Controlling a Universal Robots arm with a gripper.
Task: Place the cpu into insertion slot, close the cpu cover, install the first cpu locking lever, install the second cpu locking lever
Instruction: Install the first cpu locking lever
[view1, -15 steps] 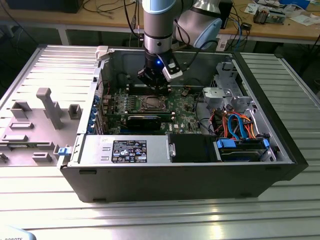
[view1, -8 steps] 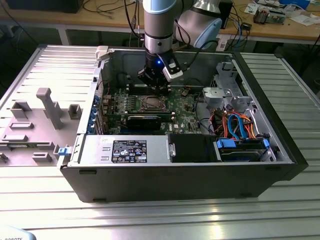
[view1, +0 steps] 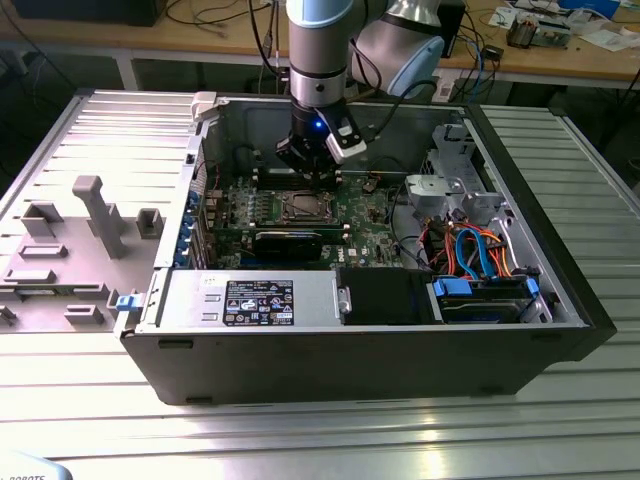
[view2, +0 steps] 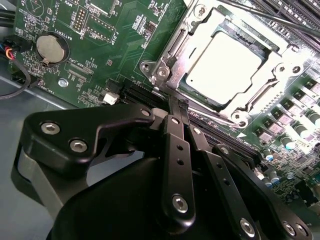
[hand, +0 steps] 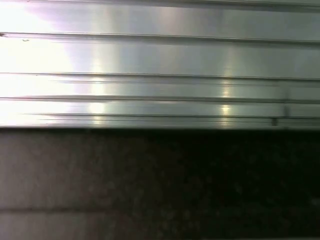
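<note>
The cpu (view2: 225, 67) lies flat in the insertion slot (view1: 305, 208), its dull silver top showing. The cpu cover (view2: 196, 50), a silvery frame, lies down around the chip. My gripper (view1: 318, 178) reaches down into the open computer case, right behind the slot. In the second wrist view its black fingers (view2: 175, 150) are pressed together and the gripper (view2: 176, 102) is shut. The tips rest at the slot's metal border (view2: 162, 70); whether a thin locking lever sits between them I cannot tell.
A long black expansion card (view1: 290, 243) lies just in front of the slot. The power supply (view1: 250, 298) and a drive cage with blue and orange cables (view1: 480, 250) fill the front. Memory slots (view2: 295, 15) flank the socket. A grey fixture tray (view1: 70, 250) sits at the exterior view's left.
</note>
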